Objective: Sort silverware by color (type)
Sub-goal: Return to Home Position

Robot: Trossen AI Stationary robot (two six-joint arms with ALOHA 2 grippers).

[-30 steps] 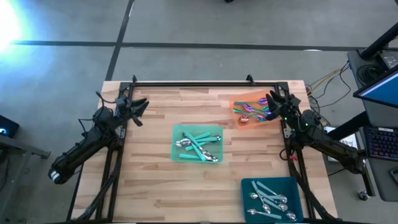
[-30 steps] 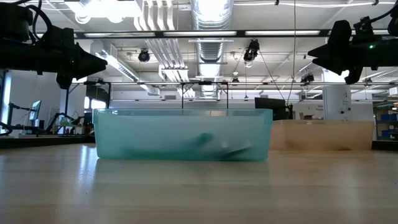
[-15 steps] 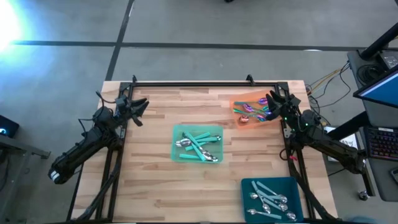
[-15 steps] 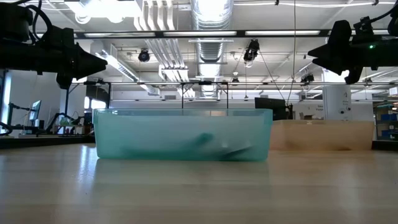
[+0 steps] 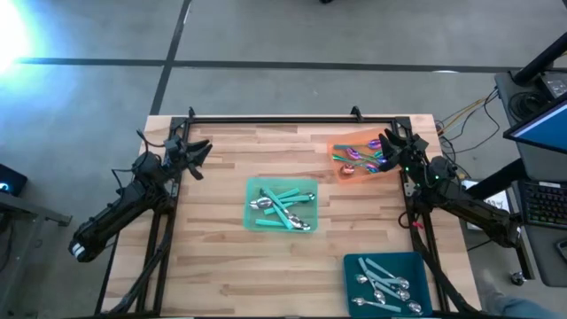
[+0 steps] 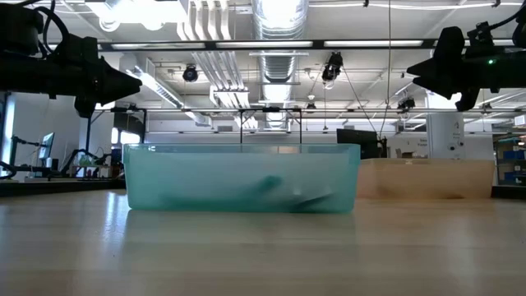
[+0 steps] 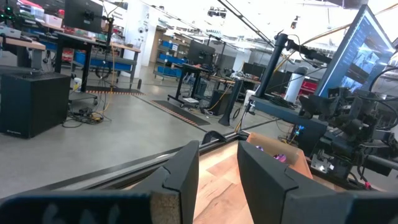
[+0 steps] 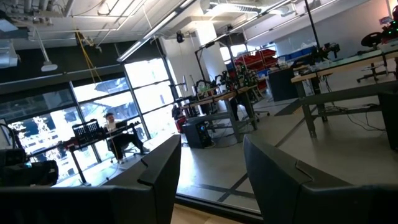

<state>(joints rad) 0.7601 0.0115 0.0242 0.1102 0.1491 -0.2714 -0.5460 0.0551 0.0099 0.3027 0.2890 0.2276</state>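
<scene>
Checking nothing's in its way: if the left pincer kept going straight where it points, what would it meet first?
Probably nothing soon. The left pincer hangs open above the light wooden table, aimed past the orange plastic tray toward the black metal rail at the far edge; clearance there is unclear.
</scene>
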